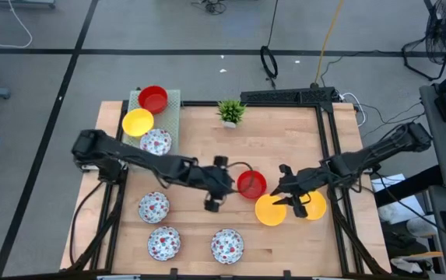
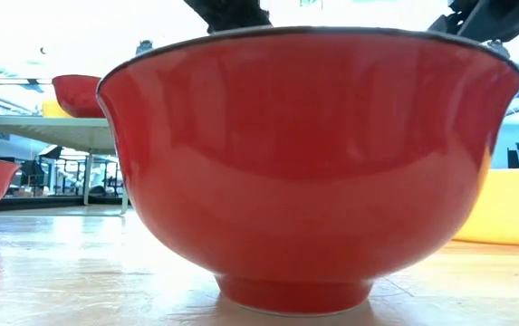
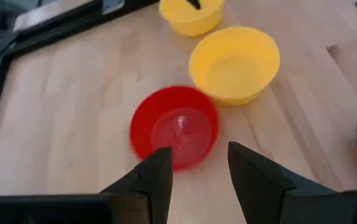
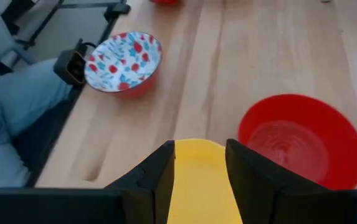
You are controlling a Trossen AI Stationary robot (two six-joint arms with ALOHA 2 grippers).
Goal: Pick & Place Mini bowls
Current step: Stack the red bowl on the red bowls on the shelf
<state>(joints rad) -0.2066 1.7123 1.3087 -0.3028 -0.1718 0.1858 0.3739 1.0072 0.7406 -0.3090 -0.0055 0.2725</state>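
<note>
Red bowl [image 1: 251, 184] at table centre, both arms close in.
High view: left gripper [image 1: 213, 202] sits left of the red bowl; right gripper [image 1: 291, 204] over two yellow bowls [image 1: 270, 210] right of it; four floral bowls [image 1: 153, 207] spread across the frame's left and bottom.
Low view: red bowl [image 2: 309, 163] fills the frame, upright on wood.
Left wrist view: fingers [image 3: 158, 180] spread narrow, empty, red bowl [image 3: 175, 127] just beyond.
Right wrist view: fingers [image 4: 159, 174] parted narrow above a yellow bowl [image 4: 198, 180], not gripping.
</note>
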